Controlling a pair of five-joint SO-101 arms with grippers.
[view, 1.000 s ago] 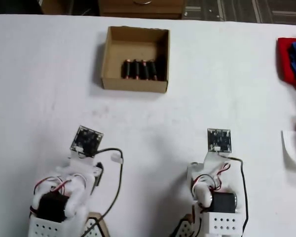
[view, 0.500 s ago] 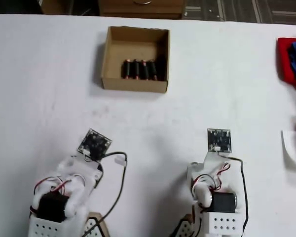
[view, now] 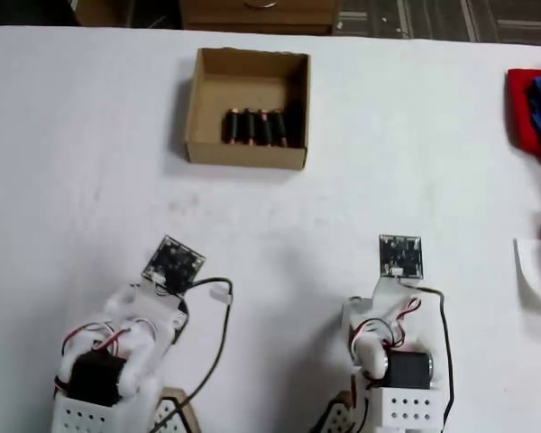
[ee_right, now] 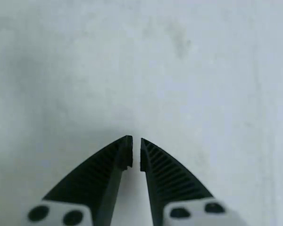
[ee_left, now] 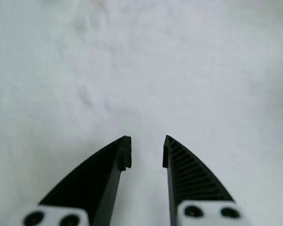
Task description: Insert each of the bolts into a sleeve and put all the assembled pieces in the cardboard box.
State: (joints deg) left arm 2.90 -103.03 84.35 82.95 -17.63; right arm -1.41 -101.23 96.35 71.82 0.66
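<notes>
The white table (view: 90, 135) carries the cardboard box (view: 243, 155) at upper centre-left, and the assembled pieces (view: 257, 126) lie in a row inside it. I'd judge the job about done, so parking both arms low suits. The left gripper (ee_left: 146, 153) is slightly spread and the right gripper (ee_right: 136, 153) nearly pressed together, each over tabletop. A red cloth (view: 527, 104) at the right edge sits well apart — no obstacle.

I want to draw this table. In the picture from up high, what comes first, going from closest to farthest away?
Two arms side by side, one arm and the other arm → cardboard box, with the assembled pieces inside → wooden furniture at the back.
</notes>
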